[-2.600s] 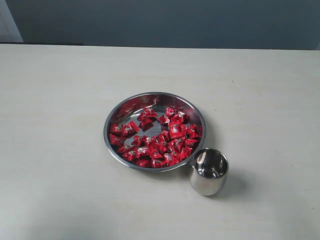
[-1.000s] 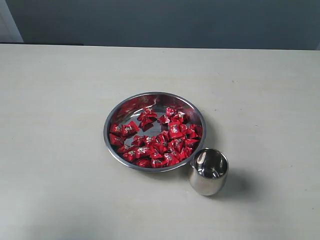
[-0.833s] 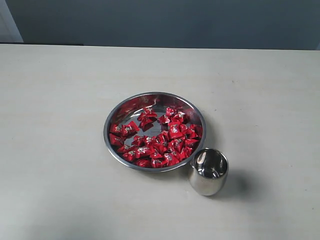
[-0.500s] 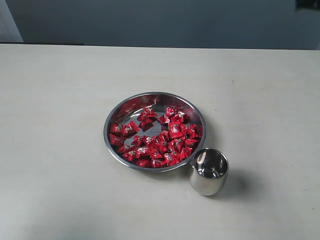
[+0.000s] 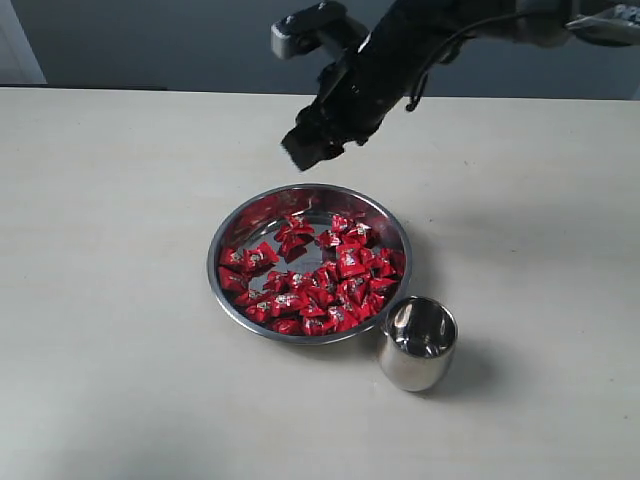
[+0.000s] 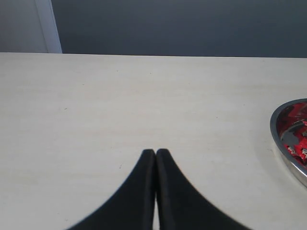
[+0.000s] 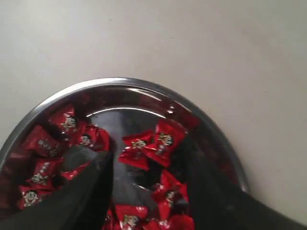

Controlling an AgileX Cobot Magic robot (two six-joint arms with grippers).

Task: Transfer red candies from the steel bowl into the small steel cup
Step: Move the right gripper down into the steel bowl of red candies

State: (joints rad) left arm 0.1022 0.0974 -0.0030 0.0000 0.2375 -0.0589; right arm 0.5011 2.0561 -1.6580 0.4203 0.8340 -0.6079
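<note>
- The small steel cup (image 5: 417,342) stands upright on the worktop (image 5: 120,300), nearest the viewer and just beside the near-right rim of the steel bowl (image 5: 262,213). Contact between the two cannot be confirmed. No candy is visible inside the cup. The mouth is narrow, so a candy released off-centre may strike the rim and bounce onto the worktop.
- The red candies (image 5: 320,280) all lie in the bowl, crowded toward its near and right side, with several overlapping. A closure there may catch two at once, or only a wrapper edge that slips free in transit.
- The bowl's mirror-like bottom likely offers little friction. Fingertips pressing down may skate, scatter the candies, or shove the bowl against the cup and tip it.
- The right claw (image 5: 305,148) hovers above the bowl's far rim, jaws wide and empty. A descent this close to the rim may strike the steel.
- The left claw (image 6: 155,153) is pinched together and empty, held back well away from the bowl.
</note>
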